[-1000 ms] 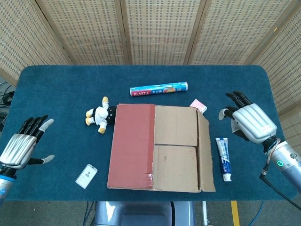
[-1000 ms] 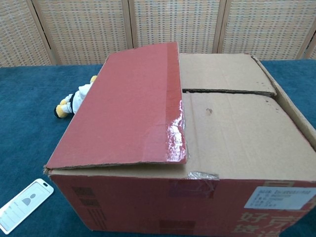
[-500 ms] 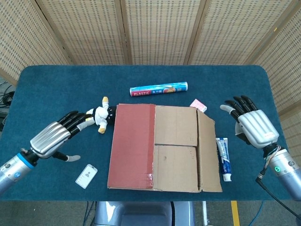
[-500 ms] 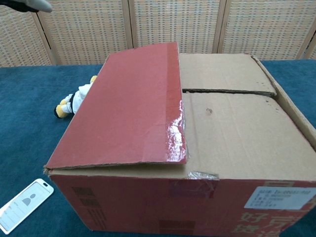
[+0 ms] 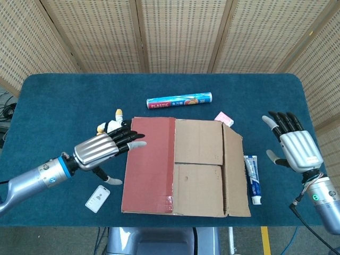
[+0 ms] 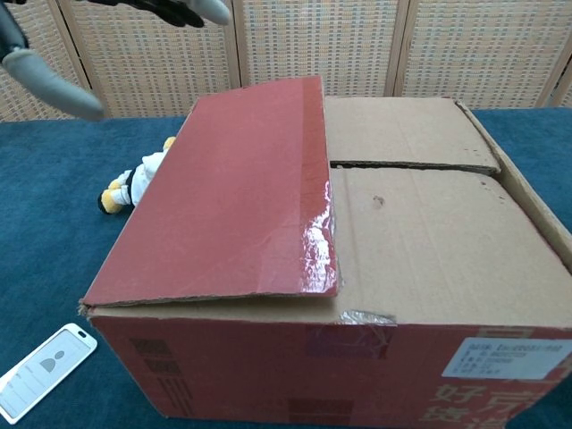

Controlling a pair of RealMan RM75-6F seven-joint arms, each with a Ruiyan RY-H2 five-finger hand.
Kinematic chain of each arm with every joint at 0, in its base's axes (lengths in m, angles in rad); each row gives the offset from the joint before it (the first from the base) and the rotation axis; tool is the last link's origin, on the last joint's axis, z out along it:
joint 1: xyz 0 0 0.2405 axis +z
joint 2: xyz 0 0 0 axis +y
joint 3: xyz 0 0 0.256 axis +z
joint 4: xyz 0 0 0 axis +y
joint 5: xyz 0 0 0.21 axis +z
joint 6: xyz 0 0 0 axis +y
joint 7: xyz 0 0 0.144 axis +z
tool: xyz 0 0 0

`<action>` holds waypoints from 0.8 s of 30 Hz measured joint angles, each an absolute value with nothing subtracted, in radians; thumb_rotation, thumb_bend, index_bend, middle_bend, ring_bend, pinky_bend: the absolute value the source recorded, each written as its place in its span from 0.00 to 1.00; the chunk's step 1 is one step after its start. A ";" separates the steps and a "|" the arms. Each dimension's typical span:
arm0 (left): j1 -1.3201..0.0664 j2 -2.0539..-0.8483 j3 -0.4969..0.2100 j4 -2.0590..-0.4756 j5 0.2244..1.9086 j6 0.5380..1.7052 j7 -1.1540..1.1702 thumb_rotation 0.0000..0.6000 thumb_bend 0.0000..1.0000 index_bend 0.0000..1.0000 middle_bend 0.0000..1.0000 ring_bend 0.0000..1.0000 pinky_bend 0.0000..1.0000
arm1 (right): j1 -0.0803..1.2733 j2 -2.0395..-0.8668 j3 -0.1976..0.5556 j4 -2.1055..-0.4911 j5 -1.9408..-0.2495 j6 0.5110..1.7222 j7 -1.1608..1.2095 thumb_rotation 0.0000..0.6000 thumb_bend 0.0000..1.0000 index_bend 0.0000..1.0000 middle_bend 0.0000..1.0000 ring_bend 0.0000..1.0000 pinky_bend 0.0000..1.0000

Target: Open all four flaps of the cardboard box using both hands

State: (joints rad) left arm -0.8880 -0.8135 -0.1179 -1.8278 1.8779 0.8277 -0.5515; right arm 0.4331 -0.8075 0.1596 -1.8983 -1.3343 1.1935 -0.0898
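A dark blue carpet-like table (image 5: 64, 95) fills the scene, and behind its far edge stand woven cane screen panels (image 5: 175, 34) in pale wooden frames.

Nearest, at the near left, lies one white card (image 5: 98, 198) with a grey figure printed on it. One cardboard box (image 5: 199, 170) sits at the near middle of the table. Its red left flap (image 5: 149, 164) lies across the top, slightly raised, and two brown inner flaps lie flat with a seam between them. A fourth brown flap (image 5: 234, 172) angles out along the right side. One toothpaste tube (image 5: 253, 179) lies just right of the box.

The left hand (image 5: 103, 149) reaches in from the near left with fingers spread and extended, holding nothing. Its fingertips (image 5: 137, 143) are over the left edge of the red flap; whether they touch it cannot be told. The right hand (image 5: 296, 150) hovers well right of the box, fingers wide apart and empty.

One plush toy (image 6: 134, 183) lies by the box's far left corner, partly hidden by the left hand in the head view. One small pink packet (image 5: 223, 118) sits at the far right corner. Farthest, one plastic wrap roll (image 5: 179, 100) lies crosswise.
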 measured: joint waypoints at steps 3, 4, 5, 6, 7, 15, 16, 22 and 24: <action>-0.940 -0.837 -0.123 -1.829 1.878 0.791 -0.565 0.40 0.01 0.09 0.00 0.00 0.00 | 0.421 -0.816 0.155 -1.900 -1.332 1.204 -0.100 1.00 0.26 0.08 0.04 0.00 0.00; -0.949 -0.843 -0.124 -1.829 1.877 0.784 -0.566 0.39 0.01 0.10 0.00 0.00 0.00 | 0.418 -0.820 0.154 -1.899 -1.331 1.207 -0.104 1.00 0.26 0.08 0.03 0.00 0.00; -0.963 -0.851 -0.125 -1.828 1.875 0.774 -0.567 0.39 0.01 0.10 0.00 0.00 0.00 | 0.415 -0.824 0.153 -1.899 -1.329 1.210 -0.107 1.00 0.26 0.08 0.03 0.00 0.00; -0.982 -0.862 -0.126 -1.828 1.872 0.760 -0.568 0.39 0.01 0.10 0.00 0.00 0.00 | 0.411 -0.827 0.152 -1.899 -1.327 1.212 -0.108 1.00 0.26 0.08 0.03 0.00 0.00; -0.995 -0.870 -0.127 -1.828 1.869 0.750 -0.569 0.39 0.01 0.10 0.00 0.00 0.00 | 0.408 -0.831 0.151 -1.899 -1.325 1.215 -0.109 1.00 0.26 0.08 0.03 0.00 0.00; -1.073 -0.936 -0.134 -1.828 1.826 0.687 -0.564 0.39 0.02 0.14 0.00 0.00 0.00 | 0.396 -0.841 0.151 -1.895 -1.321 1.223 -0.109 1.00 0.26 0.08 0.03 0.00 0.00; -1.079 -0.943 -0.135 -1.827 1.821 0.683 -0.560 0.39 0.02 0.14 0.00 0.00 0.00 | 0.394 -0.841 0.151 -1.895 -1.320 1.224 -0.109 1.00 0.26 0.08 0.03 0.00 0.00; -1.126 -1.000 -0.150 -1.818 1.782 0.644 -0.516 0.39 0.02 0.21 0.06 0.00 0.00 | 0.385 -0.843 0.152 -1.892 -1.320 1.231 -0.104 1.00 0.26 0.08 0.03 0.00 0.00; -1.141 -1.021 -0.156 -1.811 1.765 0.629 -0.494 0.39 0.02 0.24 0.09 0.00 0.00 | 0.382 -0.842 0.153 -1.892 -1.320 1.233 -0.101 1.00 0.26 0.08 0.03 0.00 0.00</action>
